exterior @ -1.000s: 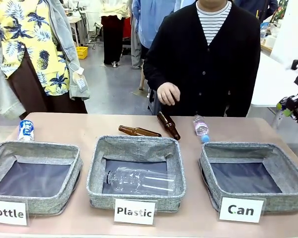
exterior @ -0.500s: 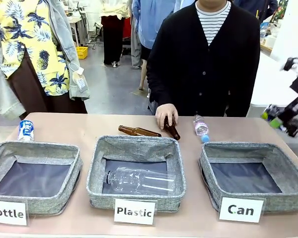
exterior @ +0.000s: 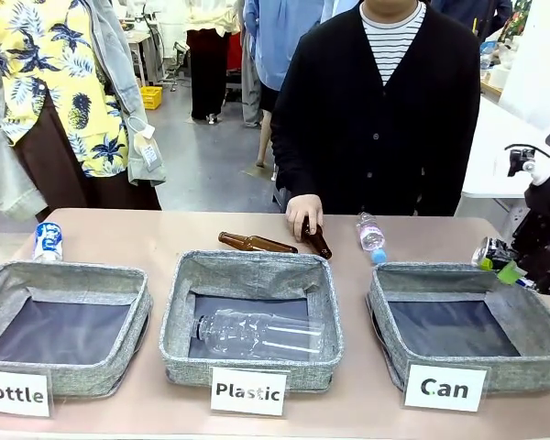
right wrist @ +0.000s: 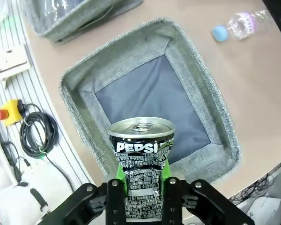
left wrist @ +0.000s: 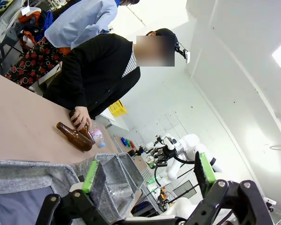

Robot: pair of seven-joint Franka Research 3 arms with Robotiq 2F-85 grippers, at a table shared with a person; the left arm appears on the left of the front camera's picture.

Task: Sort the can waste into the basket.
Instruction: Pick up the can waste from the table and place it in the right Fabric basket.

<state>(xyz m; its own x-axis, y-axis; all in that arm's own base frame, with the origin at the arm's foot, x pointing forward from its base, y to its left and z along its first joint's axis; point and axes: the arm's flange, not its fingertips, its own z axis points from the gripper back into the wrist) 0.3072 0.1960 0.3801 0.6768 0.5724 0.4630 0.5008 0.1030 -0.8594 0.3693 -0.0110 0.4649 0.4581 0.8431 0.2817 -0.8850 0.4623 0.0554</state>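
My right gripper [exterior: 508, 269] is shut on a crushed black and silver can [exterior: 489, 254] and hangs over the far right rim of the grey "Can" basket [exterior: 440, 275]. In the right wrist view the can [right wrist: 141, 140] sits upright between the green pads of the gripper [right wrist: 141, 177], with the basket [right wrist: 196, 70] and its dark floor below. A blue and white can [exterior: 48, 240] stands at the far left of the table. My left gripper [left wrist: 147, 173] is open with nothing in it, above a grey bin.
The "Plastic" bin [exterior: 250, 266] holds a clear bottle [exterior: 261, 335]; the "Bottle" bin [exterior: 69, 275] is at the left. Two brown bottles [exterior: 257, 243] lie behind, the person's hand [exterior: 304, 213] on one. A small pink-labelled plastic bottle [exterior: 370, 235] lies near the Can basket.
My right arm came in from the right edge with the can, reaching the Can basket's far right rim. The person's hand dropped onto a brown bottle.
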